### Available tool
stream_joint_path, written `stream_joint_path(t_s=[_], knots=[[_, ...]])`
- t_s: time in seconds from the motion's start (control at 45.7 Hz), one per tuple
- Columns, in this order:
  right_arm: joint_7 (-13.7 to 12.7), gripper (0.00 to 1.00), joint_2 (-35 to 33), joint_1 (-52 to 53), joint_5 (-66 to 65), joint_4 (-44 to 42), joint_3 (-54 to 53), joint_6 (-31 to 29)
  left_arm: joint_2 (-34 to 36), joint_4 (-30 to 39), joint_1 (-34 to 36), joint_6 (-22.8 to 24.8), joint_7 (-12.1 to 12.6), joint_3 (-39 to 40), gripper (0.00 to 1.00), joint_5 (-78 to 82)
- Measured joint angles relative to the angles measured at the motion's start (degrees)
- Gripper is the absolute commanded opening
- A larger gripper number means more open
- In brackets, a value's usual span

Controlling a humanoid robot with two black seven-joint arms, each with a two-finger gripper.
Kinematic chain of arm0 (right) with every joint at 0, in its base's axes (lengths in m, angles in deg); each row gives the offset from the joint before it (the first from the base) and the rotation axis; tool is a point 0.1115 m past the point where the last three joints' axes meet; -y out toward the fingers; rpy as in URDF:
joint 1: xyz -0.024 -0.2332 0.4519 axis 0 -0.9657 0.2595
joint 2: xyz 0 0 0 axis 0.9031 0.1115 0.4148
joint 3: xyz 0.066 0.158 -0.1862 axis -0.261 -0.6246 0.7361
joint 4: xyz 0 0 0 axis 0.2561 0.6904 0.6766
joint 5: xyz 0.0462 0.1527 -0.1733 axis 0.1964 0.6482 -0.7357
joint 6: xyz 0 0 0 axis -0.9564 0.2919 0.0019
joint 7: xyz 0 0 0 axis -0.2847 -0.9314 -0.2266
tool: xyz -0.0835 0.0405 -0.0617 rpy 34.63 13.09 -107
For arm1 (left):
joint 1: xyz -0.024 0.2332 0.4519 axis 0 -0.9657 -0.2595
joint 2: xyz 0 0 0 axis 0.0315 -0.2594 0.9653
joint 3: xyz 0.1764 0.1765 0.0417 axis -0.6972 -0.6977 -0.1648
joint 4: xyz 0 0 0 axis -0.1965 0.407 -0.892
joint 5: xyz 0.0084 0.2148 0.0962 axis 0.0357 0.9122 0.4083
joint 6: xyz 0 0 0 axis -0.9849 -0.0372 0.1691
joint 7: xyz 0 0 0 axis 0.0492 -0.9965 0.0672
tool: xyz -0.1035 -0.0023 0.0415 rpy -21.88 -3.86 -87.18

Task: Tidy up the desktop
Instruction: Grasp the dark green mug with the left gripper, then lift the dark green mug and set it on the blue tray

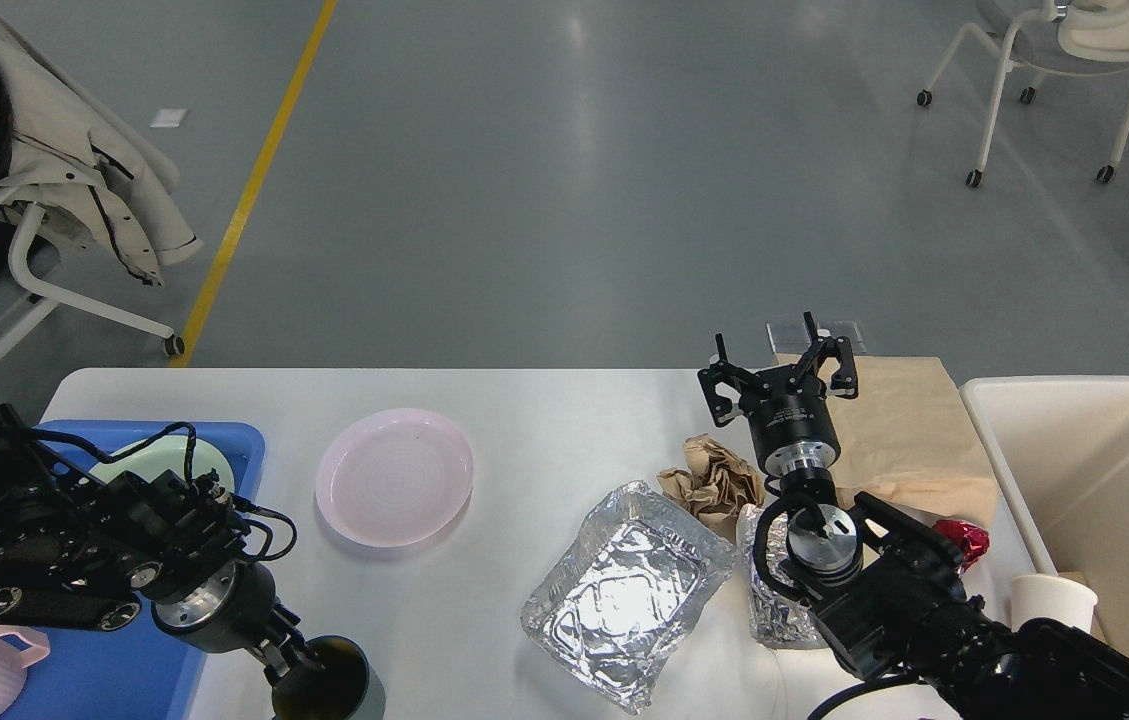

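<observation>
Two arms share the desktop [544,420], which spans the lower view between the blue tray [242,445] and the cream bin [1084,470]. At its near-left edge stands a dark cup [329,682], and the left gripper [292,672] is clamped on its rim, just right of the tray. Well apart on the right, the right gripper [779,370] hangs spread wide and empty, beyond the crumpled brown paper [716,478].

The bench [544,420] is plain white. A pale pink plate [394,490] shows faint concentric rings. The tray [104,670] is blue, the foil container [624,590] crinkled silver, the crumpled paper [714,480] and flat bag [904,430] brown, the bin [1104,480] cream, the wrapper [964,540] shiny red.
</observation>
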Motion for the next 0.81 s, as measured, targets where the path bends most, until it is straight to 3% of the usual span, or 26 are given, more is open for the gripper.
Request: stream_joint_path(t_s=[0.088, 0.109, 0.131, 0.153, 0.438, 0.701, 0.81], knots=[[0.00, 1.00, 0.00, 0.00, 0.00, 0.02, 0.00, 0.00, -0.07, -0.03, 0.00, -0.03, 0.00, 0.43, 0.50, 0.02], [0.00, 1.00, 0.00, 0.00, 0.00, 0.02, 0.00, 0.00, -0.12, -0.03, 0.00, -0.03, 0.00, 0.54, 0.38, 0.02], [0.00, 1.00, 0.00, 0.00, 0.00, 0.02, 0.00, 0.00, -0.18, -0.03, 0.00, -0.03, -0.02, 0.62, 0.13, 0.02], [0.00, 1.00, 0.00, 0.00, 0.00, 0.02, 0.00, 0.00, -0.27, -0.03, 0.00, -0.03, -0.10, 0.68, 0.02, 0.02], [0.00, 1.00, 0.00, 0.00, 0.01, 0.02, -0.01, 0.00, -0.87, 0.01, -0.24, -0.65, -0.48, 1.15, 0.00, 0.01], [0.00, 1.00, 0.00, 0.00, 0.05, 0.02, -0.03, 0.00, -0.09, 0.44, 0.54, -0.44, -2.89, 1.19, 0.00, -0.21], [0.00, 1.00, 0.00, 0.00, 0.05, 0.02, -0.07, 0.00, 2.41, 2.73, 4.57, 0.90, -4.48, 1.25, 0.00, -0.49]])
